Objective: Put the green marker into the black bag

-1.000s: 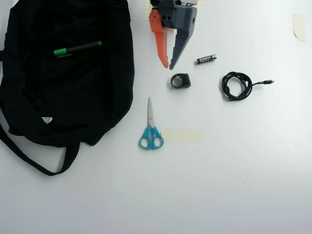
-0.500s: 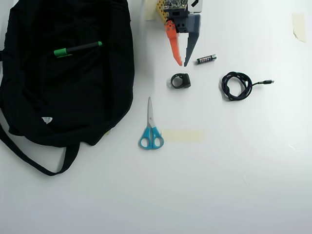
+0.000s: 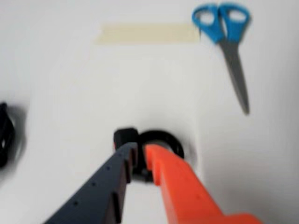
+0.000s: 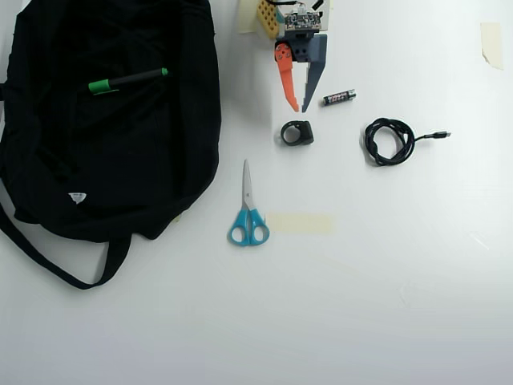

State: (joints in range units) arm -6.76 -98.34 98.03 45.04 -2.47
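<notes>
In the overhead view the green marker (image 4: 128, 80), with a black barrel and a green cap at its left end, lies on the fabric of the black bag (image 4: 96, 168) near the bag's top. I cannot tell whether it lies inside an opening. The bag fills the left side, with its strap trailing below. My gripper (image 4: 300, 108) is to the right of the bag, well away from the marker, with the orange and dark fingers closed together and empty. In the wrist view my gripper (image 3: 140, 161) hangs over a small black ring-shaped part (image 3: 163, 139). The marker and the bag are out of that view.
The black ring part (image 4: 296, 133) lies just below the gripper in the overhead view, and a small battery (image 4: 339, 97) lies to its right. A coiled black cable (image 4: 389, 140) lies further right. Blue-handled scissors (image 4: 248, 212) (image 3: 229, 46) and a tape strip (image 4: 298, 223) (image 3: 147, 33) lie mid-table.
</notes>
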